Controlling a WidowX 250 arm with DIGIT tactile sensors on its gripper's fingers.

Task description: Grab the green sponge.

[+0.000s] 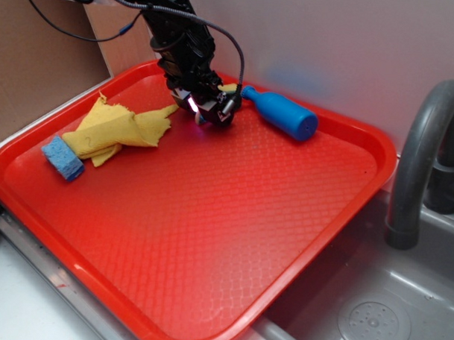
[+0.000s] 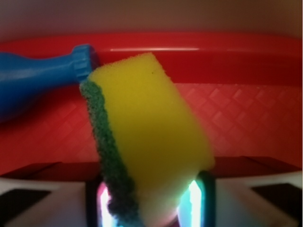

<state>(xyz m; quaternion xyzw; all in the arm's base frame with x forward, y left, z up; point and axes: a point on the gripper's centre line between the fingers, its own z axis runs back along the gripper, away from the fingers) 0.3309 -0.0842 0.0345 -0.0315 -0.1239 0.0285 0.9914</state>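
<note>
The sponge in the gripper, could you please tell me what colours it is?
The sponge is yellow foam with a dark green scouring layer along one side, clearest in the wrist view.

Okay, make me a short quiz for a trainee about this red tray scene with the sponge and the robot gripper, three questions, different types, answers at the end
1. True or false: the green sponge sits between the fingers of the gripper.
2. Multiple choice: what lies on the red tray right beside the gripper, toward the back wall? A) the blue bottle B) the light-blue sponge C) the grey faucet
3. Fill in: the yellow cloth lies between the gripper and the ____ sponge.

Key
1. True: the wrist view shows the yellow foam and its dark green layer between the two fingers.
2. A: the bottle lies on its side, its cap end next to the sponge.
3. light-blue
</note>
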